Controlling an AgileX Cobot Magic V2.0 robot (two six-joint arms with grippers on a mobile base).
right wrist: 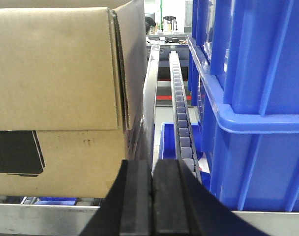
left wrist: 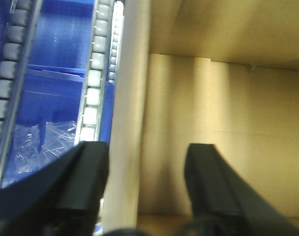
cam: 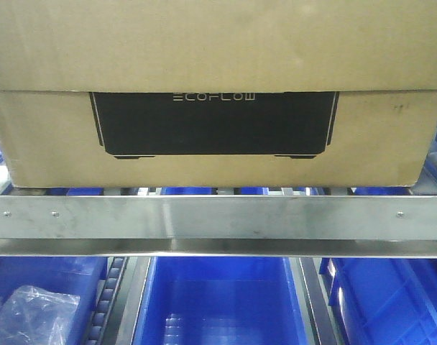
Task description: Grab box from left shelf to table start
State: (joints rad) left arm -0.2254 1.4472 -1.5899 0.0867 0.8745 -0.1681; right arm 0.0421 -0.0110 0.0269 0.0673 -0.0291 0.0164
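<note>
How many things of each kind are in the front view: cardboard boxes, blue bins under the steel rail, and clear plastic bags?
Box: 1
Blue bins under the rail: 3 (left, middle, right)
Plastic bag: 1, in the left bin
Total: 5

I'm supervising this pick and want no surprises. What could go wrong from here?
The right gripper points, shut, at the narrow gap between the box and the stacked blue bins; reaching in may knock the bins. The box is wide and rests just behind the front rail, so pulling could snag its lower edge.
</note>
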